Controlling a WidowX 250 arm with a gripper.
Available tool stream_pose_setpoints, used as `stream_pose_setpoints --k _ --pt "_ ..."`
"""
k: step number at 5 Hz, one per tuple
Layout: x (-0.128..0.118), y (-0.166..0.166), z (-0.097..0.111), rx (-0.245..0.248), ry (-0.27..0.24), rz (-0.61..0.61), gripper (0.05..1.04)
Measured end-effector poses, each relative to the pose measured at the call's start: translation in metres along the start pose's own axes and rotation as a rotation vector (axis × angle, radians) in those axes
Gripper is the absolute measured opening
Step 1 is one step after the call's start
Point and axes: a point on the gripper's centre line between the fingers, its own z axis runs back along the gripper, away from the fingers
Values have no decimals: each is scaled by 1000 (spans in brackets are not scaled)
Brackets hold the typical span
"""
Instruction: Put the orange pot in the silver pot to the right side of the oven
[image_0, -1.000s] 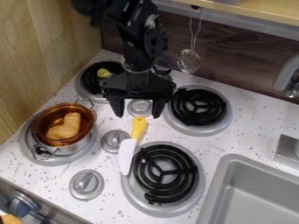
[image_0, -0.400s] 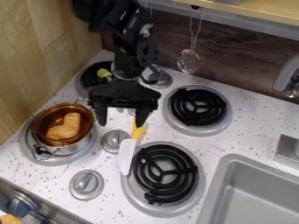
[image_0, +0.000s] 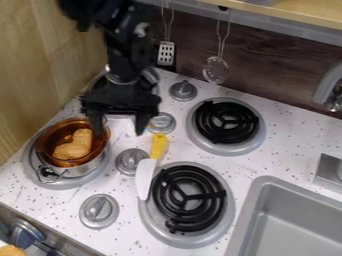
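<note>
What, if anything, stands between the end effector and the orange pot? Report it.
Nothing visible does. The end effector hangs open beside the orange pot, with one finger at the pot's rim; whether they touch, I cannot tell.

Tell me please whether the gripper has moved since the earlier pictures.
Yes, to the left in the view: the gripper first framed the knob by the yellow handle, and now hangs left of that knob.

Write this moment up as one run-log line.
orange pot: nested in silver pot | food: in orange pot | tool: open, empty, near orange pot | spatula: beside knob
</note>
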Motion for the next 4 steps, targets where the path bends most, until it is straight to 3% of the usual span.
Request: stream_pose_setpoints --k 1,2,3,4 --pt "9 7 -9 -11 -4 4 997" --pt "16 16 -27 -40 36 39 997" --pt "15 16 -35 -38 57 46 997" --pt "16 16 -38 -42 49 58 997"
